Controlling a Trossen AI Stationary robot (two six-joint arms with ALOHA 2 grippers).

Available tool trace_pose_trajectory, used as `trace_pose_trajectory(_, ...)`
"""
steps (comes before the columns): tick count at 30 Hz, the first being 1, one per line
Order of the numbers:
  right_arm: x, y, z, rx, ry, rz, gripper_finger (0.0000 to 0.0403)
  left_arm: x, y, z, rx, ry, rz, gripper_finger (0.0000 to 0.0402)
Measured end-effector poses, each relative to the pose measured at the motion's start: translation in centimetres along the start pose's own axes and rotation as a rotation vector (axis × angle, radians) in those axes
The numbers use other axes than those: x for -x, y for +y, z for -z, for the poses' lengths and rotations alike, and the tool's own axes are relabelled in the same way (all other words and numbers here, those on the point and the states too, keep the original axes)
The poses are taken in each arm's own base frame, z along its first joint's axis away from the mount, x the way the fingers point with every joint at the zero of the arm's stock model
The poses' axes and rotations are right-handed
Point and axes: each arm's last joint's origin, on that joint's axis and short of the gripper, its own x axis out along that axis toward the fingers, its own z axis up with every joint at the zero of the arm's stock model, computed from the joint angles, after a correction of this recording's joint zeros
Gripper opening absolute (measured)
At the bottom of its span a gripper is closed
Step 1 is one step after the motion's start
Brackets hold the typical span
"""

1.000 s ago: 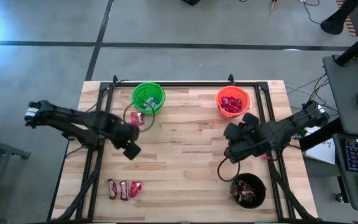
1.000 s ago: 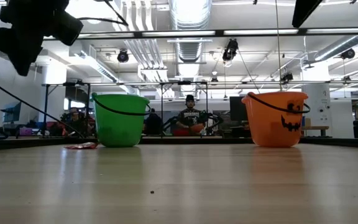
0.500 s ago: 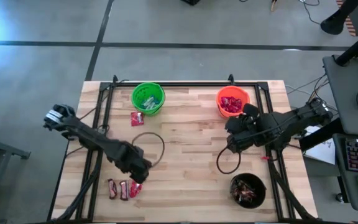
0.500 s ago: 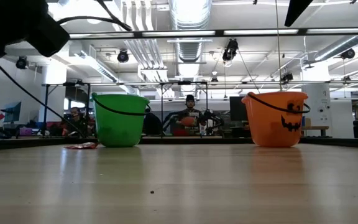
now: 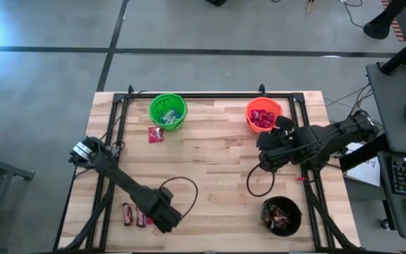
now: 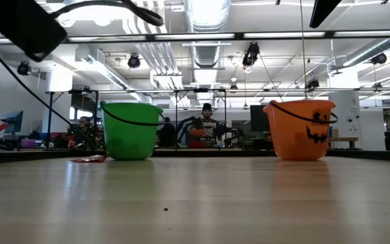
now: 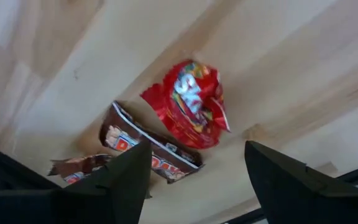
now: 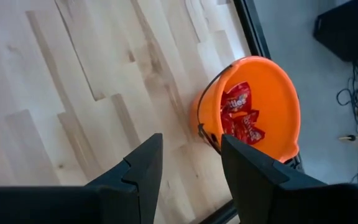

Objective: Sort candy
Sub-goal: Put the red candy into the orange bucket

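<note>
Three candies lie flat on the wood near the table's near left corner: a crumpled red packet (image 7: 191, 102) and two dark brown bars (image 7: 149, 148) (image 5: 127, 214). My left gripper (image 7: 194, 180) (image 5: 163, 219) hangs open just above them, pointing steeply down, touching nothing. Another red packet (image 5: 156, 134) lies beside the green bucket (image 5: 168, 111). My right gripper (image 8: 191, 167) (image 5: 268, 149) hovers open and empty, high over the table near the orange bucket (image 8: 253, 112), which holds red packets.
A black bucket (image 5: 281, 215) with dark bars stands at the near right. Black frame rails (image 5: 115, 141) run along both table sides. A cable loop (image 5: 180, 192) hangs from my left arm. Bare wood lies in the table's middle. People sit in the room beyond (image 6: 207, 129).
My left gripper has swung from beside the green bucket toward the table's near edge and down, tipping steeper, and now hangs over the three candies at the near left. My right gripper has crept slightly toward the orange bucket and rolled a little. No candy has moved.
</note>
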Motion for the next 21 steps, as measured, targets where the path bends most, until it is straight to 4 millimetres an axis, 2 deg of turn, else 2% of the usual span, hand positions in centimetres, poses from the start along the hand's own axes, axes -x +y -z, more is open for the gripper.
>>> trace_pose_trajectory(5,0.1,-0.1,0.0,-0.001,-0.001,-0.003,0.0153,-0.6,-0.5,0.7,-0.014,0.0,-0.002,0.024)
trace_pose_trajectory(11,0.1,0.0,0.1,-0.001,0.003,-0.01,0.0153,-0.4,-0.7,0.7,-0.031,-0.026,0.019,0.024)
trace_pose_trajectory(17,0.1,0.0,0.1,0.0,0.02,-0.035,0.0153,-1.6,0.0,0.4,-0.006,-0.024,-0.013,0.024)
trace_pose_trajectory(21,0.1,0.1,0.1,0.0,0.031,-0.053,0.0153,-1.8,-0.4,0.3,-0.026,-0.032,0.03,0.024)
